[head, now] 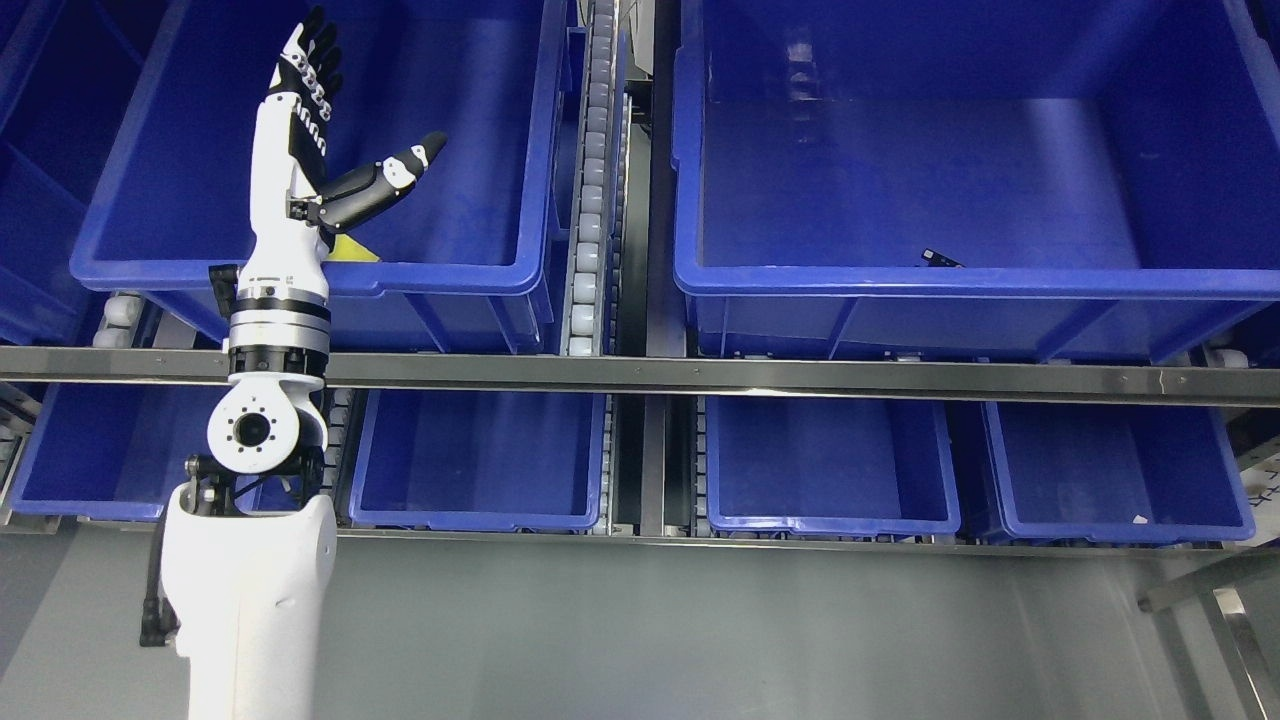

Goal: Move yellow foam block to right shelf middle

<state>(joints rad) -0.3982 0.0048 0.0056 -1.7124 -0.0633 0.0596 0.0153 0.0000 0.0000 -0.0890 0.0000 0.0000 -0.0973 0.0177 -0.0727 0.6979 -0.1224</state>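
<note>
Yellow shows as only a small corner, low in the upper left of the frame, just behind the left hand [325,150] and inside the big blue bin on the left [480,275]; this looks like the yellow foam block [352,249], though most of it is hidden by the wrist and the bin's front rim. That hand sticks up over the same bin with its fingers straight and spread and its thumb [390,180] poking out to the right, so it holds nothing. I cannot tell if the palm touches the block. In the upper right of the frame, the big blue bin on the right [960,280] has no yellow in it, only a small dark thing [940,259] near its front edge. So the block is not yet on the right side, and the carrying across is left to do. The right arm is not in view
</note>
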